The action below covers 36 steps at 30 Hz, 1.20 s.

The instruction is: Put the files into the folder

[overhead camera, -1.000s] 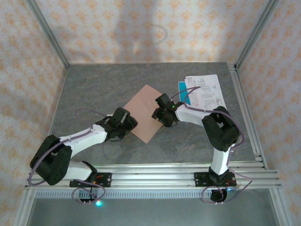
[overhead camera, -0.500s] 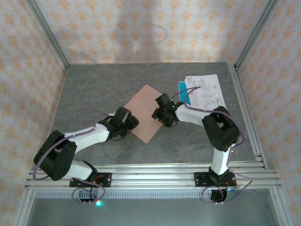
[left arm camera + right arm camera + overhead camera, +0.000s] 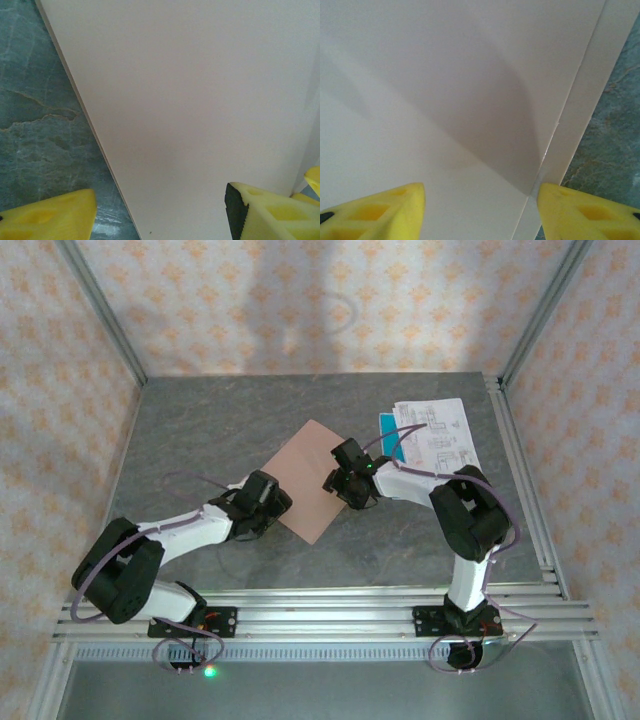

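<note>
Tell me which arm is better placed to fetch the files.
Right: the files lie back right, just past the right gripper; the left gripper is across the folder, farther away.

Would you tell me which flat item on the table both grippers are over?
The pinkish-brown folder, mid-table, under the left gripper and right gripper; the white printed files and teal sheet lie apart, far right.

From above, edges of the folder [image 3: 310, 470] are being covered by the left gripper [image 3: 272, 502] and the right gripper [image 3: 340, 484]. Print on the files [image 3: 442, 432] is being shown too small to read. In both wrist views, the folder is being cropped.
</note>
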Tool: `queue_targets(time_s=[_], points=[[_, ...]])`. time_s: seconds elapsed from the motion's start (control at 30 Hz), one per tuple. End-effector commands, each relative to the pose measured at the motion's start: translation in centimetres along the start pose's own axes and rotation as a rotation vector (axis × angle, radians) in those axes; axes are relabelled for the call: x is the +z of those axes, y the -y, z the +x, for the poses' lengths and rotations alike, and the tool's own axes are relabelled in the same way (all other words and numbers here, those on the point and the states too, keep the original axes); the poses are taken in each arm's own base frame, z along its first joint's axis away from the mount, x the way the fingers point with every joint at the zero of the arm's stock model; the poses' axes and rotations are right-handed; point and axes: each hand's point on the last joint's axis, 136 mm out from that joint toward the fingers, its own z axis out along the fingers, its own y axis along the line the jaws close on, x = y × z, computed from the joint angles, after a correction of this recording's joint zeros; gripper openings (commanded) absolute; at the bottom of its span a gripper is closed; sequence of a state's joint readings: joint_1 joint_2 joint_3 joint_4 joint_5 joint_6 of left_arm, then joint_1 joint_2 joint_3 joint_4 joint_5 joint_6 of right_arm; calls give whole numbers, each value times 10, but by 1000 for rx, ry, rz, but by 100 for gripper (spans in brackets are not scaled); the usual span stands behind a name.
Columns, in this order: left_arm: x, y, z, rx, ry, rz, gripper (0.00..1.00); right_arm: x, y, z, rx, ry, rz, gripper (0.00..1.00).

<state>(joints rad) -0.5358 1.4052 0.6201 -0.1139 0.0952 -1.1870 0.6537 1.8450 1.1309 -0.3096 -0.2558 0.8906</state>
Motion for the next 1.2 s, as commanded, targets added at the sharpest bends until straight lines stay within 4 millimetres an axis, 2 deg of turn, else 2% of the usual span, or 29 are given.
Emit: queue_targets(time_s=[0.0, 0.3, 0.73, 0.97, 1.17], points=[[5, 1, -10, -17, 48, -11, 69, 14, 22, 6, 16, -19, 68, 62], [11, 19, -16, -37, 72, 49, 63, 15, 22, 7, 12, -26, 68, 62], [8, 28, -18, -63, 83, 111, 51, 17, 22, 9, 7, -38, 68, 62], [4, 27, -15, -56, 70, 102, 51, 20, 24, 10, 6, -47, 79, 62], [4, 18, -12, -21, 55, 31, 58, 20, 26, 8, 7, -48, 86, 62]])
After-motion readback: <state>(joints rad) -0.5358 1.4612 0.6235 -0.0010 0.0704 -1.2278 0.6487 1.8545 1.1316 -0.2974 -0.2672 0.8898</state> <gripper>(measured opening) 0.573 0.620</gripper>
